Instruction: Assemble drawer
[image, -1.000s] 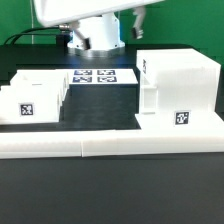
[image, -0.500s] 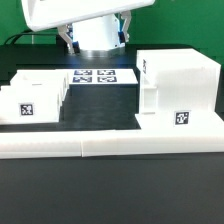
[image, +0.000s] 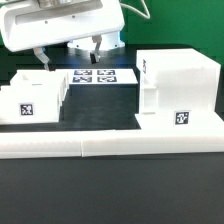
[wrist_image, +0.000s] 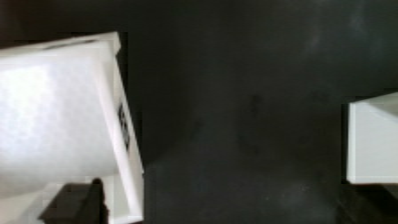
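The tall white housing (image: 178, 88) stands at the exterior view's right, with tags on its front and side. A smaller white part (image: 148, 103) stands against the side of it that faces the middle. A low white tray (image: 33, 96) with a tag lies at the exterior view's left. My gripper (image: 70, 54) hangs open and empty above the gap between the tray and the marker board (image: 103, 77), touching nothing. In the wrist view a white part with a tagged side (wrist_image: 63, 115) lies beside one dark fingertip (wrist_image: 71, 205), and another white part (wrist_image: 374, 140) shows at the far edge.
Long low white border bars (image: 110, 148) run along the front of the black table. A pale cable loops behind the arm at the back.
The gripper has come down and moved toward the exterior view's left. Its two fingers now show, spread apart. The drawer parts have not moved.
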